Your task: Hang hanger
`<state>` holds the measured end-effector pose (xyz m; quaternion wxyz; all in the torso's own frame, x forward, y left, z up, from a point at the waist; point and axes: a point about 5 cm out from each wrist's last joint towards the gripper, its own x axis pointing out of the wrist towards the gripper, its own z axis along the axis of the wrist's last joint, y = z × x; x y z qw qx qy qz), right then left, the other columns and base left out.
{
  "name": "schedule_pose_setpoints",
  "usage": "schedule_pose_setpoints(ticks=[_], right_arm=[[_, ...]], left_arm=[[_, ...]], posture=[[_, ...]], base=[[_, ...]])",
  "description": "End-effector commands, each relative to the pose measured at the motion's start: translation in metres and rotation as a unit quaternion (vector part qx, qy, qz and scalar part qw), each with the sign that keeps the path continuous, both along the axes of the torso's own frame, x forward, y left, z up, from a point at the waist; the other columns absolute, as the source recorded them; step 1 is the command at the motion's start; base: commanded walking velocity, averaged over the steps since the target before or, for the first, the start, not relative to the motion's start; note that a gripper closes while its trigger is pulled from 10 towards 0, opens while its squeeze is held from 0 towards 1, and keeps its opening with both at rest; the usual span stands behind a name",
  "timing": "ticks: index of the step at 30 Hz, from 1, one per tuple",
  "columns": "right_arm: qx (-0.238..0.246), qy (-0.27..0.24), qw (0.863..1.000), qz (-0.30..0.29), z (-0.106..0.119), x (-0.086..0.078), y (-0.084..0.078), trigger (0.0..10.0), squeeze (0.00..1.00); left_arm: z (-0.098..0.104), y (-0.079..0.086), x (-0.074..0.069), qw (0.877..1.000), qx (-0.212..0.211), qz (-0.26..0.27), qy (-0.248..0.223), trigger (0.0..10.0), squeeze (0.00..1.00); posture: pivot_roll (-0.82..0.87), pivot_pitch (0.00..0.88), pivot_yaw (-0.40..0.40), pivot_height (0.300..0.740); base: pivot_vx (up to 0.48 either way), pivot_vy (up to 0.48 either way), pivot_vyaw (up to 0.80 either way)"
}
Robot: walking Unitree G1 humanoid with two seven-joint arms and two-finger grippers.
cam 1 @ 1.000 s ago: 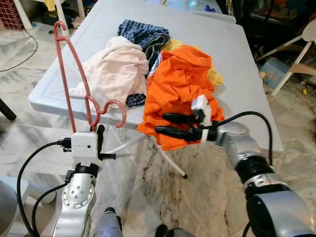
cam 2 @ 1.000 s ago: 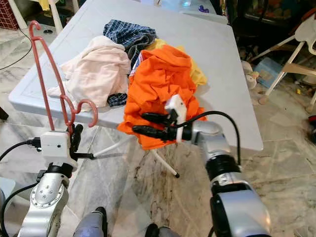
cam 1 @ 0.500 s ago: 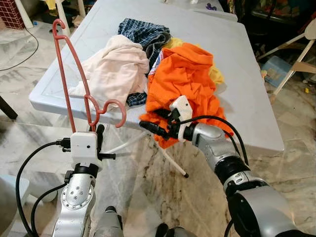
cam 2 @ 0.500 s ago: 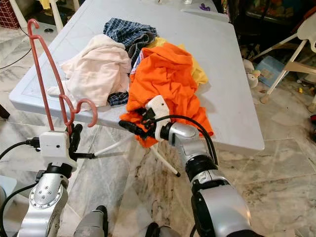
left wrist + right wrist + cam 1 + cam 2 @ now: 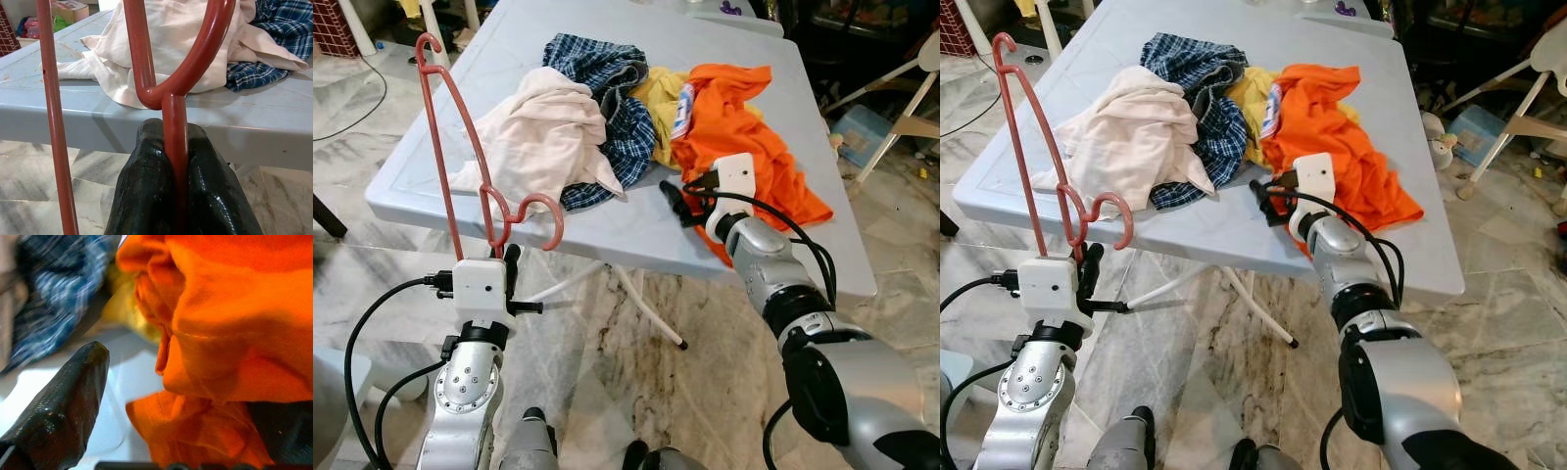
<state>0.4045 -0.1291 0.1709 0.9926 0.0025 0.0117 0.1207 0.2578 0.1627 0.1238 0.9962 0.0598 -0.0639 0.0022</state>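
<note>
A red wire hanger [image 5: 460, 127] stands upright in front of the table's left front corner. My left gripper [image 5: 509, 262] is shut on its lower stem [image 5: 174, 122], just under the fork. An orange shirt [image 5: 744, 137] lies spread on the right part of the grey table [image 5: 626, 235], with its hem drooping over the front edge. My right gripper [image 5: 674, 201] is at the table's front edge beside that shirt, pointing left. It is open: one black finger [image 5: 63, 401] stands apart from the other, and orange cloth [image 5: 220, 347] lies bunched between them.
A cream garment [image 5: 543, 132], a blue plaid shirt [image 5: 597, 64] and a yellow cloth [image 5: 658, 98] are piled mid-table. White folding legs [image 5: 646, 313] cross under the table above a marble floor. A white chair [image 5: 901, 108] and a blue box [image 5: 857, 137] stand to the right.
The orange shirt, which hung over the front edge, now lies spread on the table's right side. My right gripper has moved to the table edge. The left arm and the hanger have not moved.
</note>
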Motion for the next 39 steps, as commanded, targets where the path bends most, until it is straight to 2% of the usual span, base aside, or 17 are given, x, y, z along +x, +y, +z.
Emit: schedule_pose_setpoints(ticks=[1,4,5,33,34,35,36,38,39], right_arm=[[0.016,-0.008,1.000,-0.014,0.007,0.003,-0.003,10.0,0.94],[0.028,-0.005,0.999,0.018,0.006,0.002,0.011,10.0,0.89],[0.032,0.003,0.998,0.055,0.002,-0.001,0.021,10.0,0.86],[0.032,0.003,0.998,0.055,0.002,-0.001,0.021,10.0,0.86],[0.037,0.008,0.996,0.080,-0.001,-0.003,0.027,10.0,0.80],[-0.014,-0.034,0.990,0.139,-0.024,-0.023,0.027,10.0,0.00],[-0.071,-0.098,0.972,0.203,-0.044,-0.056,0.032,10.0,0.00],[-0.078,-0.112,0.969,0.207,-0.046,-0.061,0.033,10.0,0.00],[-0.061,-0.113,0.977,0.172,-0.041,-0.054,0.028,10.0,0.00]], left_arm=[[0.000,-0.004,-0.001,1.000,0.000,-0.007,0.002,10.0,0.00],[0.000,-0.005,-0.001,1.000,0.000,-0.007,0.003,10.0,0.00],[-0.001,-0.005,-0.002,1.000,-0.001,-0.006,0.003,10.0,0.00],[-0.001,-0.005,-0.002,1.000,-0.001,-0.006,0.003,10.0,0.00],[-0.001,-0.005,-0.002,1.000,-0.002,-0.005,0.004,10.0,0.00],[-0.002,-0.010,0.002,0.999,-0.004,-0.032,0.008,10.0,0.00],[-0.003,-0.016,0.007,0.998,-0.008,-0.066,0.013,10.0,0.00],[-0.003,-0.018,0.010,0.997,-0.008,-0.073,0.014,10.0,0.00],[-0.003,-0.019,0.011,0.997,-0.005,-0.073,0.015,10.0,0.00]], posture=[[0.38,0.239,-0.161,0.740],[0.38,0.241,-0.167,0.740],[0.38,0.242,-0.169,0.740],[0.38,0.242,-0.169,0.740],[0.38,0.242,-0.171,0.740],[0.24,0.209,-0.121,0.740],[0.24,0.208,-0.119,0.740],[0.23,0.202,-0.108,0.740],[0.22,0.199,-0.104,0.740]], base=[[0.000,0.000,0.00],[0.000,0.000,0.00],[0.000,0.000,0.00],[0.000,0.000,0.00],[0.000,0.000,0.00],[0.000,0.000,0.00],[0.000,0.000,0.00],[0.000,0.000,0.00],[0.000,0.000,0.00]])
